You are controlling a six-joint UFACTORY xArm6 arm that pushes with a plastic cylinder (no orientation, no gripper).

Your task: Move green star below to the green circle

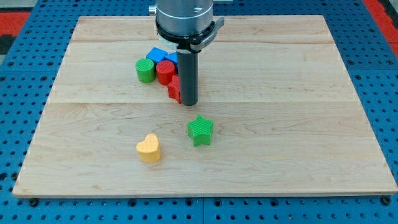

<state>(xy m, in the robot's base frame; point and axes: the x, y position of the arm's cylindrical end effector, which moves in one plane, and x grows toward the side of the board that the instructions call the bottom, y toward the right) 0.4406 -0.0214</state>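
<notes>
The green star (200, 130) lies on the wooden board (298, 124), a little below the view's middle. The green circle (145, 70), a short cylinder, stands at the upper left of the middle, at the left end of a cluster of blocks. My tip (189, 102) is the lower end of the dark rod, above the star and slightly to its left, with a gap between them. It is right of the green circle and sits against a red block (175, 91).
A red cylinder (165, 71) stands right of the green circle. A blue block (158, 55) lies behind them, partly hidden by the rod. A yellow heart (149, 148) lies to the lower left of the star.
</notes>
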